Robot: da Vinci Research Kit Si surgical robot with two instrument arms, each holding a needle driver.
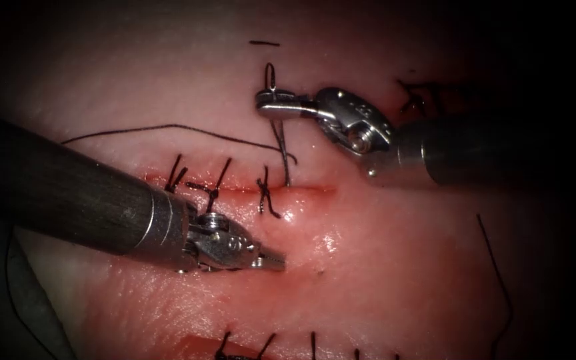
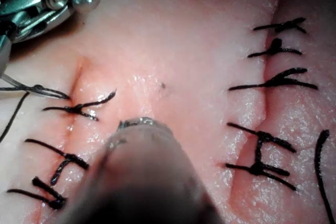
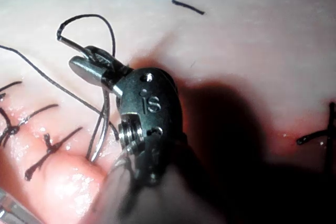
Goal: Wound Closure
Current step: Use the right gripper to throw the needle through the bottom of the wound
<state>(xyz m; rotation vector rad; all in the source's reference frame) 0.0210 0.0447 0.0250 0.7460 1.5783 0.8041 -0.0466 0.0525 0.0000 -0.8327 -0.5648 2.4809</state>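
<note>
Your left tool (image 1: 271, 261) lies low over the tissue (image 1: 395, 267) just below the cut (image 1: 301, 189), jaws together and holding nothing. Your right tool (image 1: 268, 107) clamps the needle (image 1: 281, 143) near its thread end above the cut. The needle's curve runs down from those jaws, its tip in the tissue at the cut's upper edge, thread (image 1: 168, 128) trailing left; the left tool is nearer.

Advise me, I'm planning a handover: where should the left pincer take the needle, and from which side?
Probably the bare stretch of the needle between the right pincer, shut on its upper part, and the cut, where its lower end meets the tissue. Come from the left: the right tool blocks the other side. The left pincer holds nothing.
</note>
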